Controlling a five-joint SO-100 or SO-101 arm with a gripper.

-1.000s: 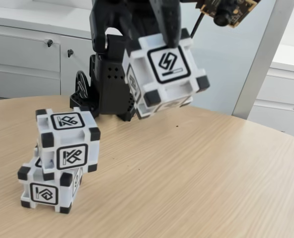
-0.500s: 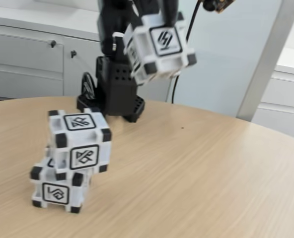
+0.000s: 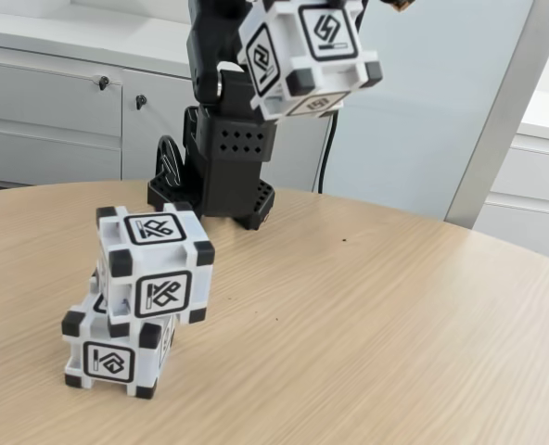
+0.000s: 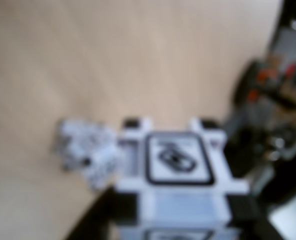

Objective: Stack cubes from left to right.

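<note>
1. Nearest in the fixed view: bottom cube [image 3: 112,350] flat on the table [image 3: 367,343], at the left.
2. Second cube [image 3: 156,264] rests on top of it, shifted right and a bit twisted, overhanging the bottom cube's right edge. I judge the stack is stable enough but sloppy, so I have less room for error on the next placement.
3. Third cube [image 3: 304,51] is in the air, high at the top of the fixed view, right of the stack and further back, in front of the arm base [image 3: 221,158]. It's tilted, one glyph face toward the camera. I read this height as clearance: carried high so it passes over the two-cube stack without knocking it.
4. Gripper: the fingers are hidden behind and above the third cube in the fixed view. The cube hangs off the table with nothing under it, so I judge the jaws are pinching it.
5. Wrist view is blurred: the third cube [image 4: 180,175] sits close under the lens, and a pale smudge to its left is likely the stack [image 4: 85,150], well apart from it.
6. My judgement: two of three are stacked, the last is in transit. Next I'd need to go left, level the cube and centre it over the second cube.
</note>
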